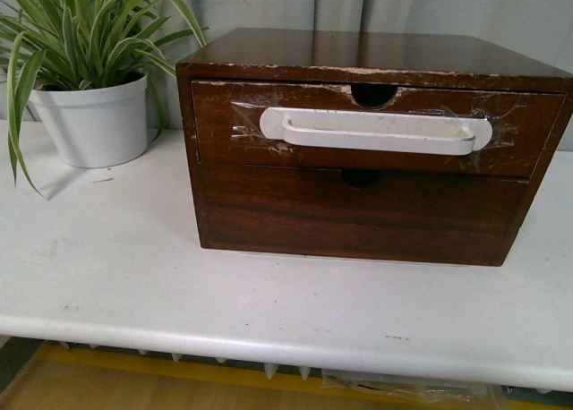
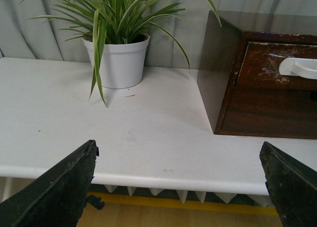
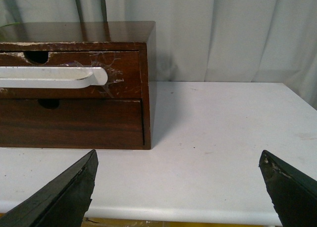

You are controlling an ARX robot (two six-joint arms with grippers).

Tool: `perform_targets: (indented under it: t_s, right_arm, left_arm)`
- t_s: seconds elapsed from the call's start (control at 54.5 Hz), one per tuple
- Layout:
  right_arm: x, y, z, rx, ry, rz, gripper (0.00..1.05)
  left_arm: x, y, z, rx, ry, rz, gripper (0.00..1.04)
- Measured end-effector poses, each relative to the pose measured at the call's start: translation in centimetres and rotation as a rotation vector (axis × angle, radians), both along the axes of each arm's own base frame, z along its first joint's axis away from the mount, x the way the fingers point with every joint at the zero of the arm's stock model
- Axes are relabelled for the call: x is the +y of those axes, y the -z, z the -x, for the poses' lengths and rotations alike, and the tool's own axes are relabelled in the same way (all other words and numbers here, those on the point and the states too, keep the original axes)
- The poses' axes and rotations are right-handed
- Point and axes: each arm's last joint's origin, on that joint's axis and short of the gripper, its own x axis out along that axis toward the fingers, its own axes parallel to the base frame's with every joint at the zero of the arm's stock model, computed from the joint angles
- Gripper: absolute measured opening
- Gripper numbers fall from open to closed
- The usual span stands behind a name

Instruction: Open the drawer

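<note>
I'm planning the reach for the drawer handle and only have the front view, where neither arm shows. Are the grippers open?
Observer: Yes for the left gripper: its fingers are spread wide with nothing between them.
Operator: And the right one?
Observer: The right gripper is spread just as wide and empty.
Operator: Is either close to the handle?
Observer: No. In the right wrist view the white handle sits beyond the fingers with a stretch of white table between; neither gripper touches the drawer.
</note>
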Motion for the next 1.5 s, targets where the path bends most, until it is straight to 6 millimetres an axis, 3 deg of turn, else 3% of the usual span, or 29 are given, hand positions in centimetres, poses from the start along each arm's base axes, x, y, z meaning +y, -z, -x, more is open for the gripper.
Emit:
perform_targets:
  t_s: [0.844,0.972,1.028,1.211,1.505]
  right_arm:
    - [0.0,0.0,0.0,0.000,0.000,0.000,0.96]
    - [0.1,0.0,-0.2,0.197,0.001,-0.076,0.96]
    - [0.2,-0.2,-0.5,0.244,-0.018,-0.082,0.96]
    - [0.2,-2.6,-2.4,0.315,-0.114,0.018,0.96]
    - [0.6,-5.9,-7.3,0.447,-0.243,0.313,0.96]
  left_arm:
    - [0.0,0.0,0.0,0.000,0.000,0.000,0.99]
    - [-0.3,0.1,-0.1,0.302,-0.001,0.147,0.99]
    - [-0.6,0.1,-0.2,0.351,0.030,0.171,0.99]
    - [-2.2,-2.2,-1.9,0.362,0.224,0.104,0.99]
    - [-5.8,-4.3,-7.0,0.479,0.606,-0.276,0.99]
